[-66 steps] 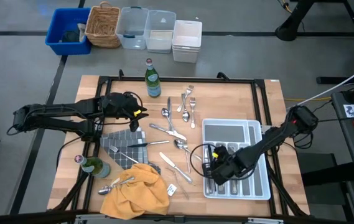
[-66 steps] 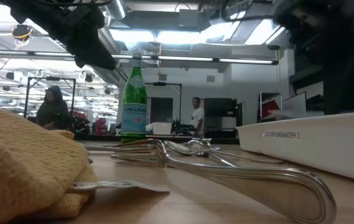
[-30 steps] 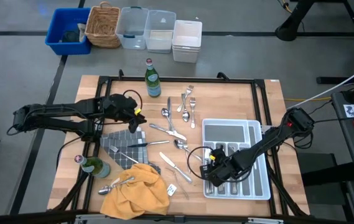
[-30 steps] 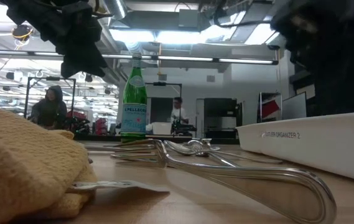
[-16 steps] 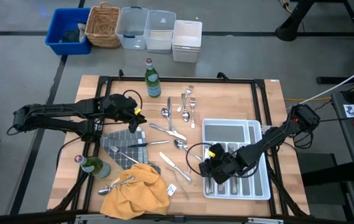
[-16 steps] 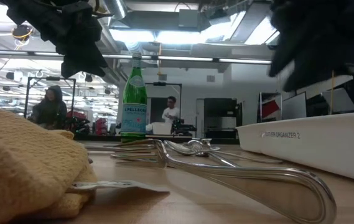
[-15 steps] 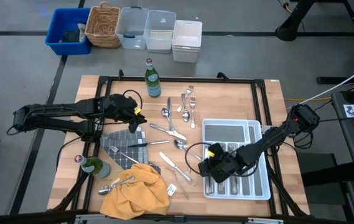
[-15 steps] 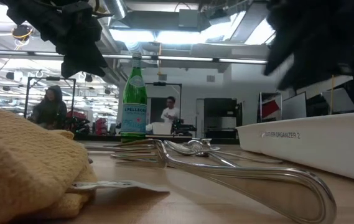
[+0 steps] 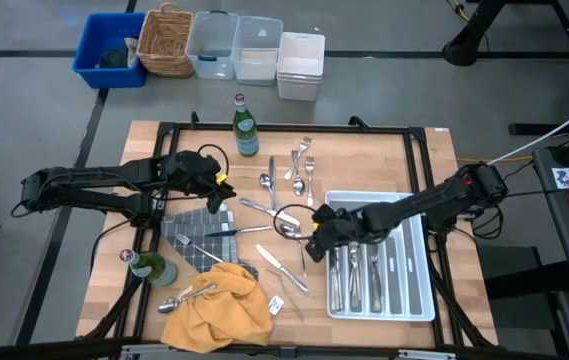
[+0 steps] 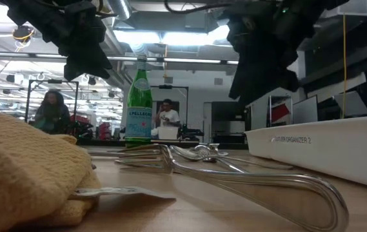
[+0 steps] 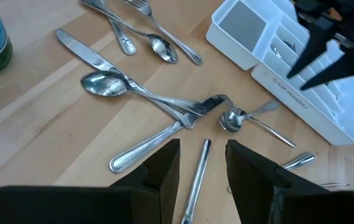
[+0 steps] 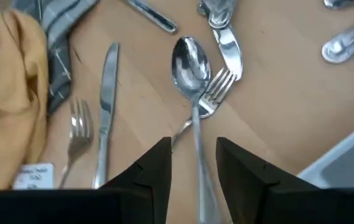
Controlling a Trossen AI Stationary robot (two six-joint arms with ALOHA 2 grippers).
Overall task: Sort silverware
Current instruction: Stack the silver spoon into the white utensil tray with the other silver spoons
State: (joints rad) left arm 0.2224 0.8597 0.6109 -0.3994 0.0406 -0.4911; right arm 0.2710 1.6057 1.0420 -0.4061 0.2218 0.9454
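Note:
The silverware lies loose on the wooden table: a spoon (image 9: 290,231) (image 12: 191,59) crossing a fork (image 12: 217,87), a knife (image 9: 284,268) (image 12: 106,99), and more forks (image 9: 304,165) farther back. Several pieces lie in the slots (image 9: 354,280) of the white tray (image 9: 375,276). My right gripper (image 9: 311,240) (image 12: 192,180) hovers open above the spoon's handle, just left of the tray. My left gripper (image 9: 222,192) (image 11: 201,180) hangs open over the table's left half, above a grey cloth's far edge, with nothing between its fingers.
A green bottle (image 9: 246,125) stands at the far edge, and another (image 9: 154,268) at the near left. A grey checked cloth (image 9: 199,235) and a yellow cloth (image 9: 219,305) lie at the near left with cutlery on them. Bins and a basket (image 9: 234,50) sit beyond the table.
My right gripper has left the tray's near-left corner and gone toward the table's left and far edges, rising a little and rolling about its own axis. It now hangs open over the spoon on the table. My left gripper has turned and shifted a little, and is now still.

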